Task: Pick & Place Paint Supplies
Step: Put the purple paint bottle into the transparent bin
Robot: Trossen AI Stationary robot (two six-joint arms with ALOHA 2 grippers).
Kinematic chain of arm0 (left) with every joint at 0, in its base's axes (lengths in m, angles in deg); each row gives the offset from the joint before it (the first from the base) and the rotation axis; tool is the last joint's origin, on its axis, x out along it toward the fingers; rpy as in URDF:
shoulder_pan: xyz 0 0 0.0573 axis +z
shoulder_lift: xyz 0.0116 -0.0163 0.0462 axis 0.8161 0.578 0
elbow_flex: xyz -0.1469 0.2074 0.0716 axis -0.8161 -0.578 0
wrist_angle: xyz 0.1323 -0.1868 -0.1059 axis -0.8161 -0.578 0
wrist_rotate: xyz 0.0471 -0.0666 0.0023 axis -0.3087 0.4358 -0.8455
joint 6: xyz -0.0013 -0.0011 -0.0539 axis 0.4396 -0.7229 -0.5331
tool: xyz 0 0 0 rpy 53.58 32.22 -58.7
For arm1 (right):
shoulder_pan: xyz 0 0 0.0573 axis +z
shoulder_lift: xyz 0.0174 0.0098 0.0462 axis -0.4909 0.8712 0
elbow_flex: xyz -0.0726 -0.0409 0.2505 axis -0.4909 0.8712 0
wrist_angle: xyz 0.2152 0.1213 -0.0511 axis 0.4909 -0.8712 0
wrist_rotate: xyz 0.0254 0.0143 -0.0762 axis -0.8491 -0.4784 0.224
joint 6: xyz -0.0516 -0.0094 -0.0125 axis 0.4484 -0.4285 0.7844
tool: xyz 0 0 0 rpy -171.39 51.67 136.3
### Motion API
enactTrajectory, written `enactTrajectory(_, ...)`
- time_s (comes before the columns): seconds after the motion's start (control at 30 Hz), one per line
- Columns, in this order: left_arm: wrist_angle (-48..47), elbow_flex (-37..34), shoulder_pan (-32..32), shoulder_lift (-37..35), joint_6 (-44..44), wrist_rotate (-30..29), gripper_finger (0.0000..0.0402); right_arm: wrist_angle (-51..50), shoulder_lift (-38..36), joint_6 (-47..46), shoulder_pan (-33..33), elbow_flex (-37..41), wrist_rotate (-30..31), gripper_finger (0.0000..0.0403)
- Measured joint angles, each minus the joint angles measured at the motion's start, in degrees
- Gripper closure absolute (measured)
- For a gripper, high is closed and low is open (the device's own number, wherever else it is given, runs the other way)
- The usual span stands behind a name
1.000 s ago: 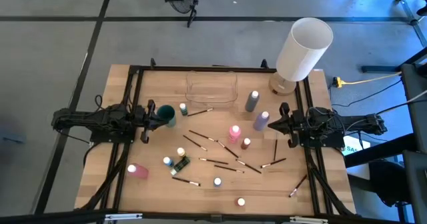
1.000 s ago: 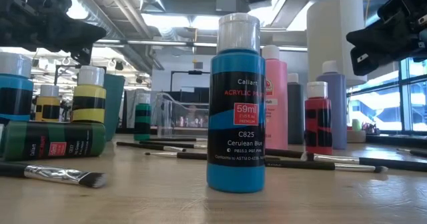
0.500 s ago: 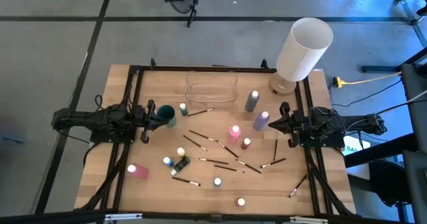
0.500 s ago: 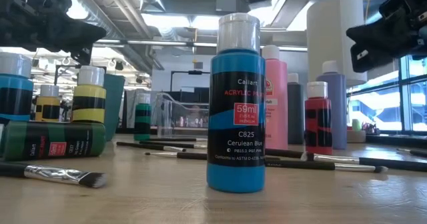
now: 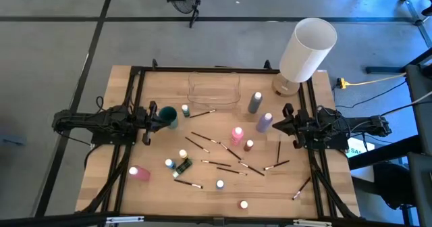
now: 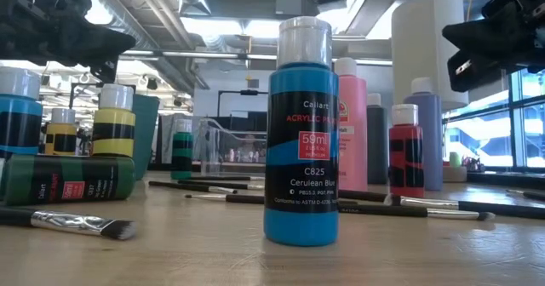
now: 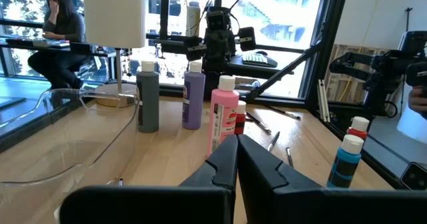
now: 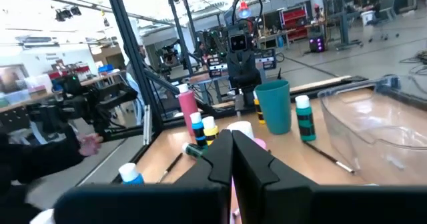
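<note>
The right gripper (image 5: 286, 123), shut tight and empty like the left gripper (image 5: 150, 121), sits by the table's right edge, nearest the tall purple plastic paint bottle (image 5: 264, 122).

high: straight down, whole table (image 5: 223, 186) | low: tabletop level | wrists: facing inward, sharing pink bottle (image 7: 223, 114)

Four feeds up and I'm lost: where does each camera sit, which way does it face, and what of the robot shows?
High view: overhead, straight down on the table; both arms, left gripper and right gripper, shut.
Low view: table height, level past the blue bottle; dark arm parts at the upper corners.
Left wrist view: faces the right arm across the pink bottle; own shut fingers.
Right wrist view: faces the left arm past the teal cup; own shut fingers.
Shared: both wrist views show the clear container.
</note>
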Motion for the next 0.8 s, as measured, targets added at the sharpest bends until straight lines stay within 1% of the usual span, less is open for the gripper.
enactTrajectory(0.33, 0.0, 0.0, 0.0, 0.0, 0.0, 0.0, 0.0395, 0.8, 0.0, -0.2, 0.0, 0.0, -0.1, 0.0395)
enactTrajectory(0.47, 0.0, 0.0, 0.0, 0.0, 0.0, 0.0, 0.0395, 0.8, 0.0, -2.0, 0.1, 0.0, -0.2, 0.0395)
enactTrajectory(0.53, 0.0, 0.0, 0.0, 0.0, 0.0, 0.0, 0.0395, 0.9, 0.0, -1.8, 0.1, 0.0, 1.4, 0.0395)
enactTrajectory(0.7, 0.0, 0.0, 0.0, 0.0, 0.0, 0.0, 0.0395, 0.8, 0.0, -0.9, 0.1, 0.0, 7.8, 0.0395)
enactTrajectory(0.8, 0.0, 0.0, 0.0, 0.0, 0.0, 0.0, 0.0395, 1.0, 0.0, -1.3, 0.1, 0.0, 8.9, 0.0394)
